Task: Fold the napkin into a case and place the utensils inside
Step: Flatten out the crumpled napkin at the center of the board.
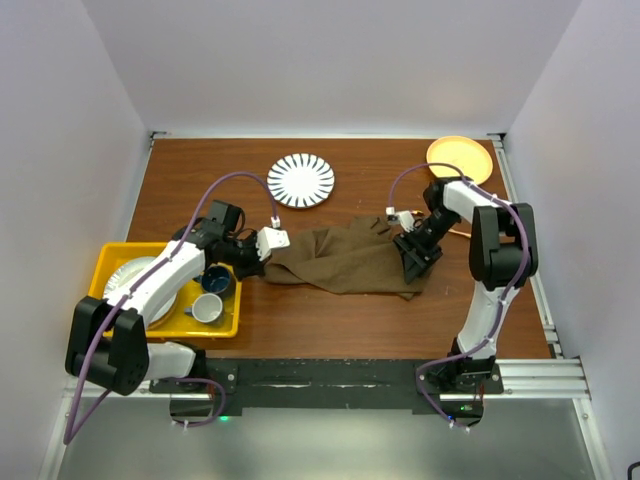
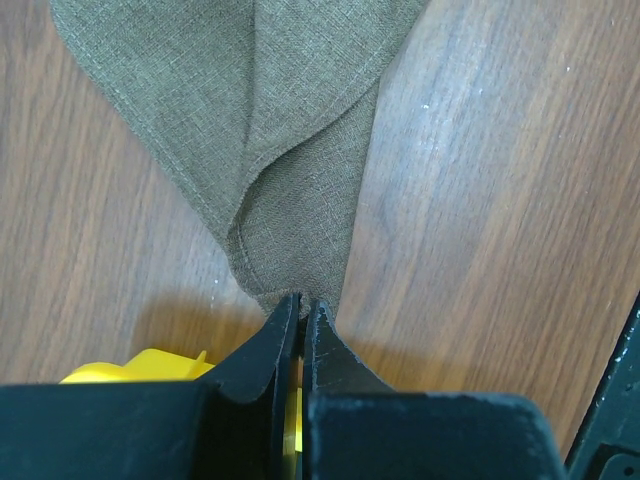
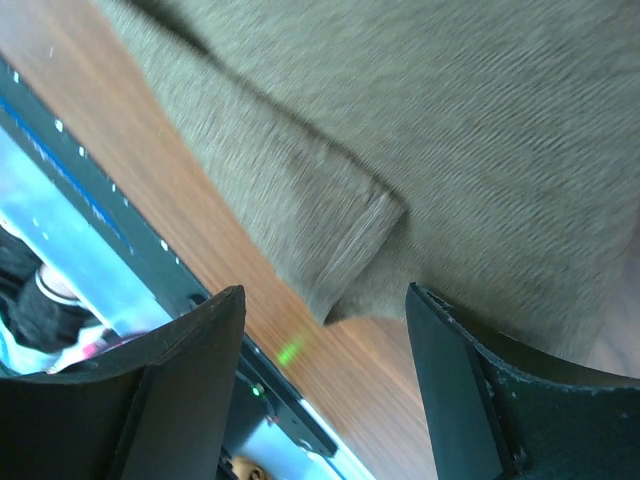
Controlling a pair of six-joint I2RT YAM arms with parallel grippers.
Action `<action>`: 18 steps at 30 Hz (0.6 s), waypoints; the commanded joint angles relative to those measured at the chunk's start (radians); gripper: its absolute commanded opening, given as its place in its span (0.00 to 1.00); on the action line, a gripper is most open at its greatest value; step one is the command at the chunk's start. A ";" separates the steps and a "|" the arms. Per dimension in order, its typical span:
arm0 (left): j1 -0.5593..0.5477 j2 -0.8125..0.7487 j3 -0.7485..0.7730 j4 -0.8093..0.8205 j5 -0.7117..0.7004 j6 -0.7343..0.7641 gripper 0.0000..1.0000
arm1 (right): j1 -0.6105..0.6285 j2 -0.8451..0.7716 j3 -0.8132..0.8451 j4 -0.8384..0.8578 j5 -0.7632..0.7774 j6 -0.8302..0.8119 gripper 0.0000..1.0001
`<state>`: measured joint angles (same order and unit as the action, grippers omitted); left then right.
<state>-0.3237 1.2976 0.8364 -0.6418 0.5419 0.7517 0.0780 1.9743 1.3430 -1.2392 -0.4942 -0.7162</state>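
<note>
left gripper (image 2: 300, 302) is clenched on a corner of the dark olive-brown soft cloth napkin (image 2: 290, 150), which spreads away ahead of it; right gripper (image 3: 325, 310) hangs released over a folded corner. limp and light by its look, it probably wants pinching at corners.

Striped plate (image 1: 301, 180), orange plate (image 1: 459, 157) in far corner, yellow bin (image 1: 235, 300) with white plate (image 1: 128, 277), blue cup (image 1: 216, 281), mug (image 1: 208, 309)
</note>
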 commanded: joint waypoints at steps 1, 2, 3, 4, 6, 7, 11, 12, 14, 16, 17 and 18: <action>-0.009 -0.031 0.000 0.039 0.007 -0.023 0.00 | 0.020 0.017 0.025 0.078 -0.009 0.127 0.68; -0.009 -0.031 0.000 0.042 0.007 -0.022 0.00 | 0.025 0.024 0.027 0.083 -0.012 0.132 0.68; -0.009 -0.029 0.003 0.041 0.006 -0.022 0.00 | 0.028 0.034 0.028 0.084 -0.027 0.144 0.68; -0.009 -0.031 0.003 0.042 0.006 -0.023 0.00 | 0.031 0.040 0.030 0.089 -0.030 0.155 0.68; -0.009 -0.031 0.004 0.044 0.006 -0.026 0.00 | 0.035 0.055 0.035 0.101 -0.040 0.175 0.67; -0.009 -0.031 0.006 0.042 0.007 -0.028 0.00 | 0.037 0.061 0.039 0.101 -0.041 0.181 0.66; -0.009 -0.032 0.007 0.041 0.012 -0.034 0.00 | 0.037 0.071 0.065 0.074 -0.076 0.182 0.46; -0.009 -0.035 0.007 0.041 0.012 -0.035 0.00 | 0.032 0.069 0.077 0.061 -0.089 0.172 0.32; -0.009 -0.037 0.010 0.040 0.015 -0.038 0.00 | 0.023 0.049 0.094 0.017 -0.127 0.152 0.17; -0.009 -0.037 0.013 0.037 0.016 -0.043 0.00 | 0.000 0.017 0.123 -0.020 -0.161 0.106 0.00; -0.009 -0.038 0.020 0.037 0.018 -0.043 0.00 | -0.021 0.005 0.136 -0.054 -0.167 0.091 0.00; -0.009 -0.037 0.024 0.036 0.018 -0.045 0.00 | -0.033 -0.011 0.157 -0.072 -0.171 0.049 0.00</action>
<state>-0.3241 1.2869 0.8364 -0.6224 0.5423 0.7246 0.0940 2.0499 1.4185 -1.2129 -0.5812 -0.5747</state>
